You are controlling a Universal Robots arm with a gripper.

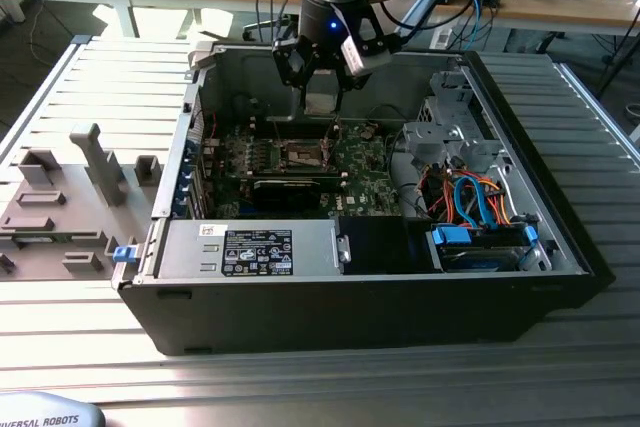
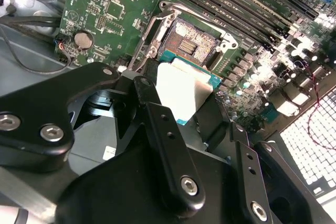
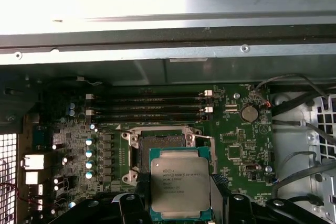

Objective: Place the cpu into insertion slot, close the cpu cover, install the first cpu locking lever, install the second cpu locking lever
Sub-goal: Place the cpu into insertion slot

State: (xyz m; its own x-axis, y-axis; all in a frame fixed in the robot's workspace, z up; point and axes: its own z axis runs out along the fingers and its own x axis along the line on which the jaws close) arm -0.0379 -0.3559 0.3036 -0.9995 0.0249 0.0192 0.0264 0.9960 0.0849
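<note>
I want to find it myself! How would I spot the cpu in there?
Look inside the open black computer case, down to the green motherboard at its bottom. Close to the board's empty square insertion slot hangs the gripper, pinching the cpu. It is the flat square chip with a silver-grey metal top and a teal edge, brighter than the dark parts around it.

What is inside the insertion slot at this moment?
Nothing is seated: the insertion slot shows its bare dark contact field. The cpu is clamped in the gripper above the board, and in the first wrist view it covers one edge of the slot.
</note>
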